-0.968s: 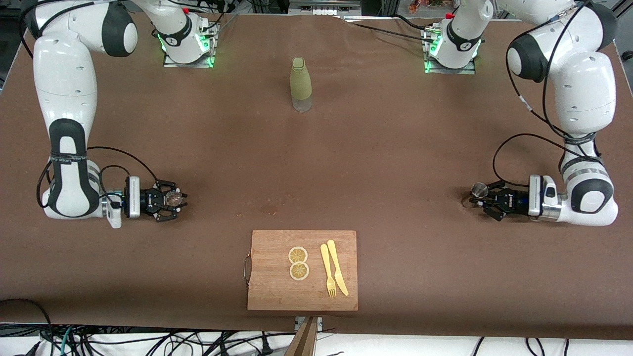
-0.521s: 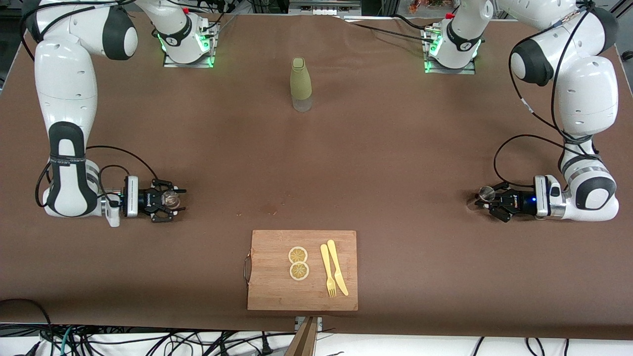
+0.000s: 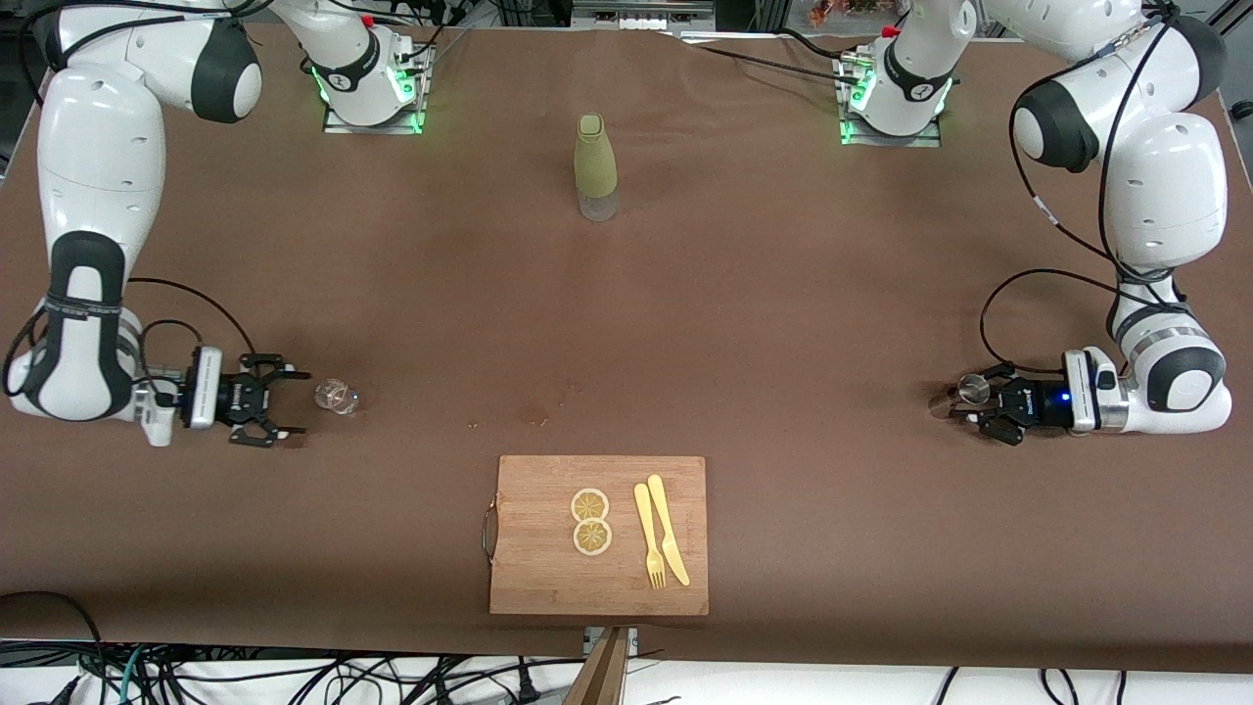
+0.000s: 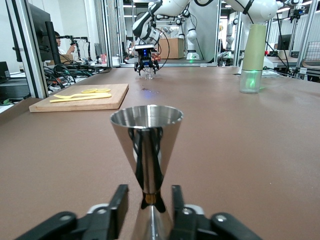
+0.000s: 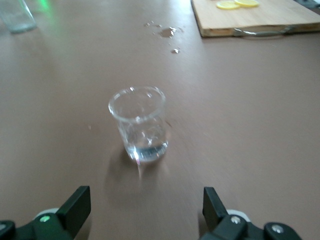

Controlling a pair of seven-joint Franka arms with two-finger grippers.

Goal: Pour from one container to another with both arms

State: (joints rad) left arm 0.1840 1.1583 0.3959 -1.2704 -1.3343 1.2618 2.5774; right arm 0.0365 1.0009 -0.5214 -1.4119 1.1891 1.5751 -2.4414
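Both containers stand on the table point(image 3: 744, 313), well apart: a small clear glass point(image 3: 336, 396) toward the right arm's end and a steel jigger point(image 3: 973, 389) toward the left arm's end. Right gripper point(image 3: 286, 403) sits low beside the glass w/ fingers spread wide and nothing between them — glass stands upright just off the fingertips, apart from them, square in the gap in the right wrist view point(image 5: 138, 124). Left gripper point(image 3: 964, 401) is low at the jigger; its fingers point(image 4: 116, 202) flank the narrow waist, tho whether they pinch it or stand just off it I can't tell. The jigger point(image 4: 146, 150) is upright, long axis vertical. Each arm is nearest its own vessel, forearm down near the table, wrist level, gripper pointing toward the table's middle. Judging by this, the vessels look set down, each at its own end. Olive bottle point(image 3: 595, 166) and cutting board point(image 3: 548, 568) w/ lemon slices point(image 3: 590, 520) and plastic fork and knife point(image 3: 660, 543) sit mid-table.
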